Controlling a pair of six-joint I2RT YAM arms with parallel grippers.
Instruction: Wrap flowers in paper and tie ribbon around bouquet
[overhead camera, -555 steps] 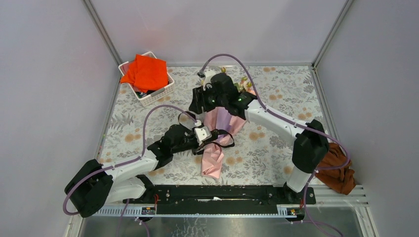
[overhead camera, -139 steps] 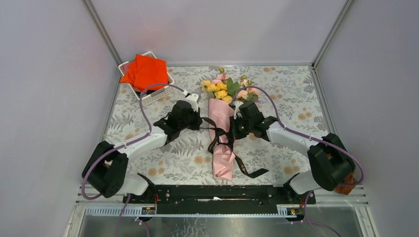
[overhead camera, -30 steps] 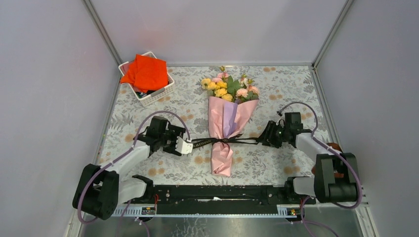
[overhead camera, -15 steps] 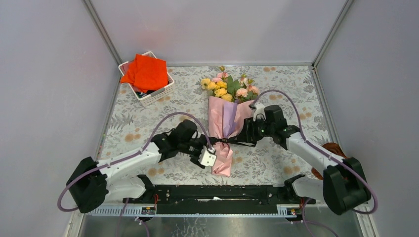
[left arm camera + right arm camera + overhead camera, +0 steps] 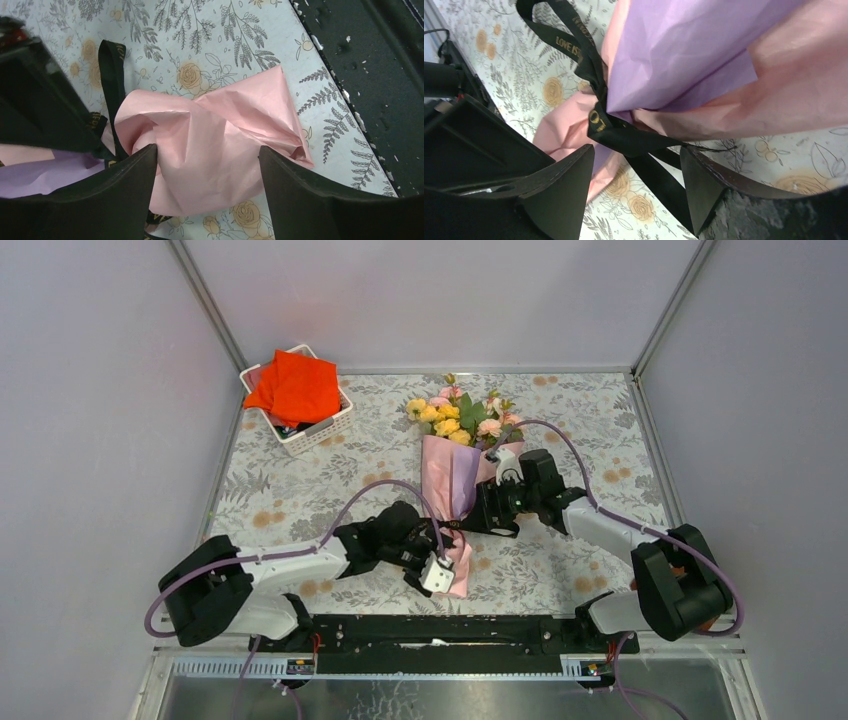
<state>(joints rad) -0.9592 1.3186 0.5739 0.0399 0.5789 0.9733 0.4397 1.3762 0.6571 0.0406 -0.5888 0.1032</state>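
Both arms have swung in from the table's left and right sides, where a second ago they held the ribbon ends stretched out, and now meet at the bouquet's narrow waist.

The bouquet (image 5: 455, 475) lies about mid-table, the flowers (image 5: 460, 415) toward the far edge and the crumpled tail of the paper (image 5: 220, 145) toward the near edge. The ribbon (image 5: 599, 120) is cinched around the waist where pink and purple faces overlap. In the right wrist view it bunches into what looks like a single knot, one lettered loop lying off to the side and loose tails trailing on the tablecloth (image 5: 300, 490).

The left gripper (image 5: 207, 152) hangs over the paper tail with its jaws spread wide on either side of the pink crumple, clamping nothing. The right gripper (image 5: 636, 150) sits just beside the knot, jaws likewise apart, the ribbon tails lying between them ungripped.

I judge that wrapping is done and tying is in hand: the first cinch is made, both ends let go. Next, each gripper has to pick up one flat, thin tail off the tablecloth, close to the knot, without pinching paper along with it, then cross them for a second knot or bow.

A white basket (image 5: 325, 425) with an orange cloth (image 5: 295, 385) stands in the far-left corner, well apart.
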